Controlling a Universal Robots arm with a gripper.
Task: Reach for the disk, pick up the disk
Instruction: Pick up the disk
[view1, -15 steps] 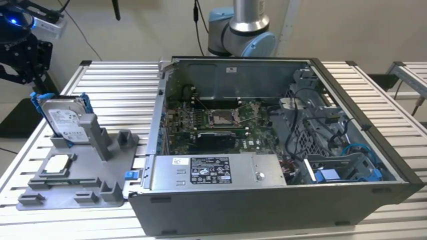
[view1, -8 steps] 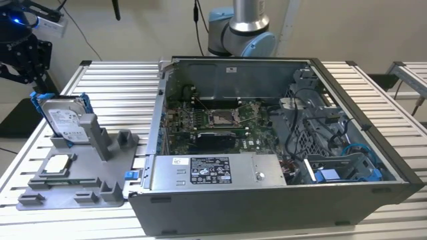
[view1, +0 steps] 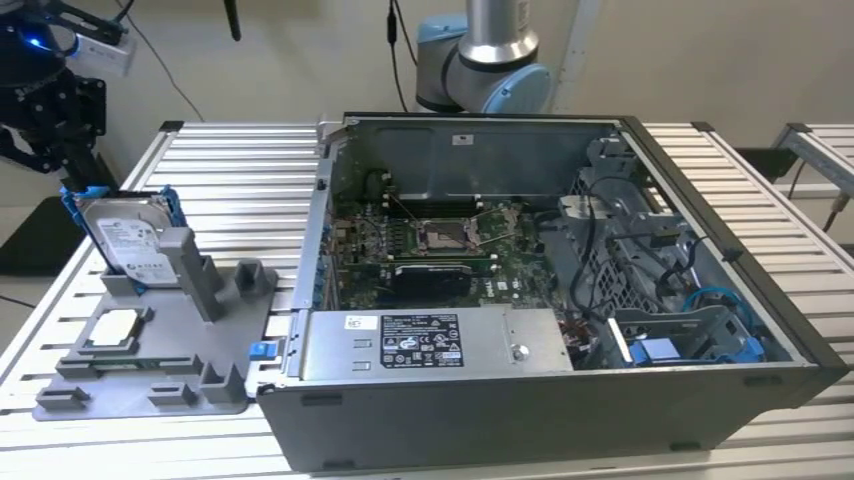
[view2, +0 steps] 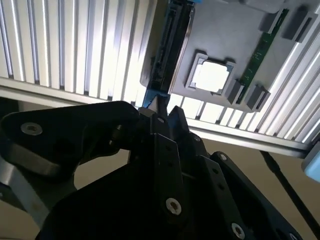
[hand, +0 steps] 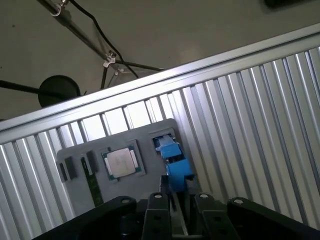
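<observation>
The disk (view1: 134, 240) stands on edge in a slot at the back of a grey holder plate (view1: 147, 375), silver with a white label and a blue frame. My black gripper (view1: 80, 188) comes down at its upper corner on the exterior view's left. In the first wrist view the blue frame of the disk (hand: 175, 162) runs between the two fingers of my gripper (hand: 176, 194), which stand open on both of its sides. In the second wrist view the disk (view2: 170, 45) is seen edge-on, and the tips of my gripper (view2: 162, 107) stand apart at its blue edge.
A square silver chip (view1: 114, 330) lies on the holder plate beside the disk. An open computer case (view1: 534, 260) with a long grey labelled box (view1: 427, 345) fills the middle of the slatted metal table (view1: 227, 170). The arm's base (view1: 481, 60) stands behind it.
</observation>
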